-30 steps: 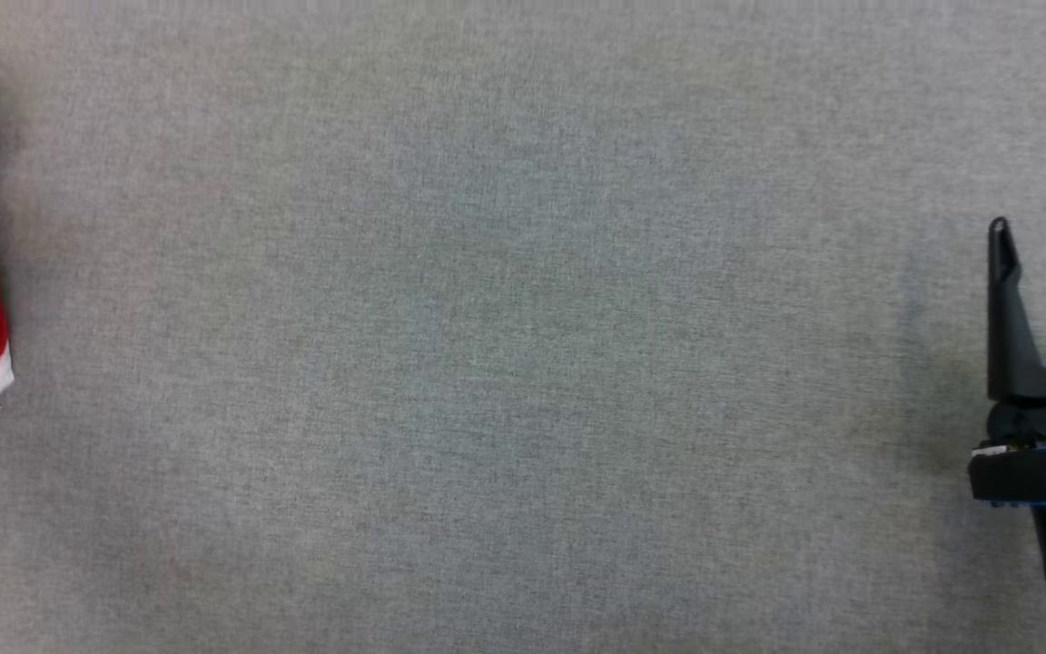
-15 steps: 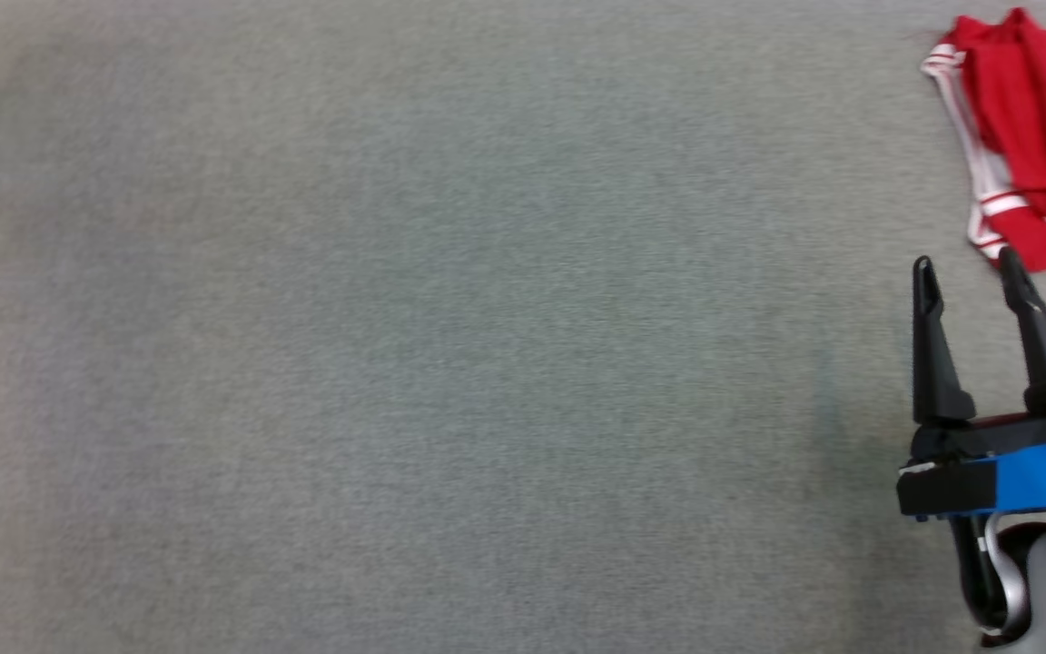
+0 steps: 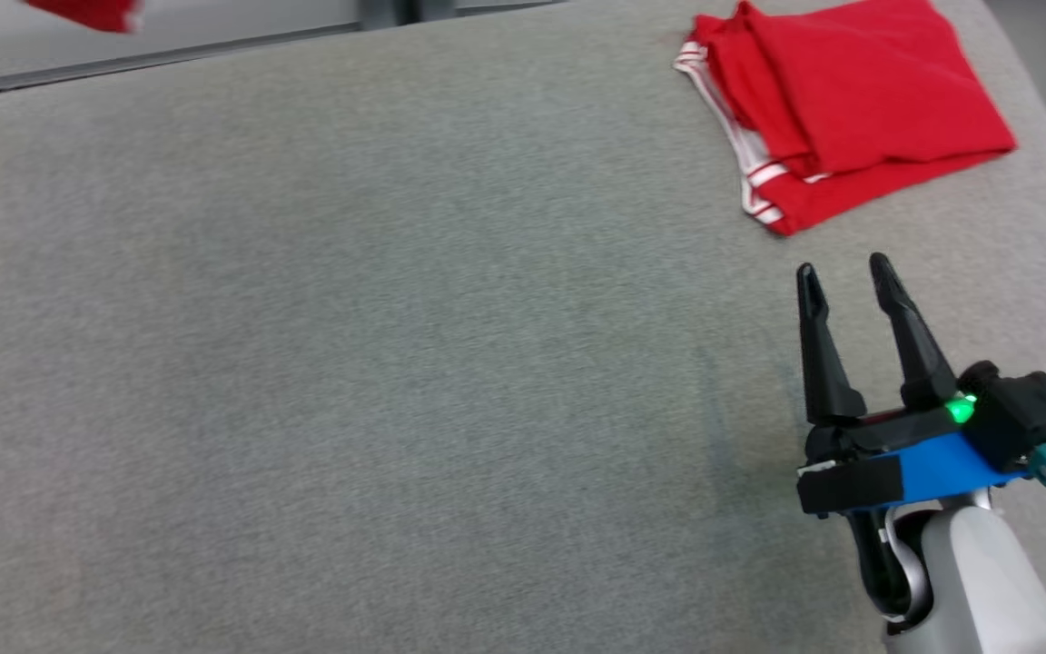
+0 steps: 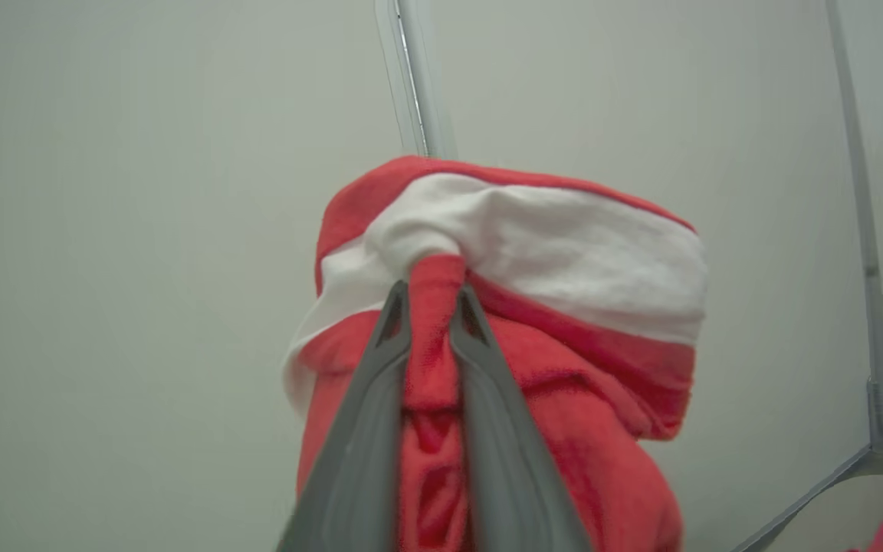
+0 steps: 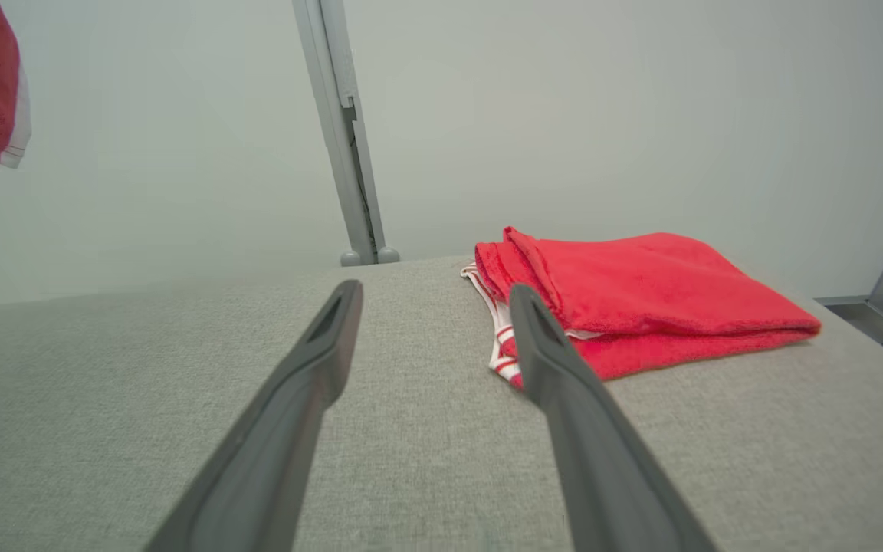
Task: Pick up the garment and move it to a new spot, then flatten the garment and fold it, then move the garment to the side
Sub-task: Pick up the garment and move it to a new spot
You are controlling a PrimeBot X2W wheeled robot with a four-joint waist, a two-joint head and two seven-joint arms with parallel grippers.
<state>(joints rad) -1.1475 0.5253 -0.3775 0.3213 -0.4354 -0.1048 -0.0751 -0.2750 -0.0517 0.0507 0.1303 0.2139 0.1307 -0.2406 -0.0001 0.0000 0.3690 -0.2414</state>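
Left hand point(image 4: 431, 297) is clamped on a bunched red-and-white garment point(image 4: 533, 253). Right hand point(image 3: 842, 266), fingers spread and empty, hovers over the grey worktop point(image 3: 350, 363) near a folded red garment point(image 3: 859, 100).

A wide table point(image 3: 378, 363) covered in grey woven fabric stretches from near to far. A folded red cloth garment with white striped trim point(image 3: 859, 109) lies flat near its far right corner, striped edge facing left.
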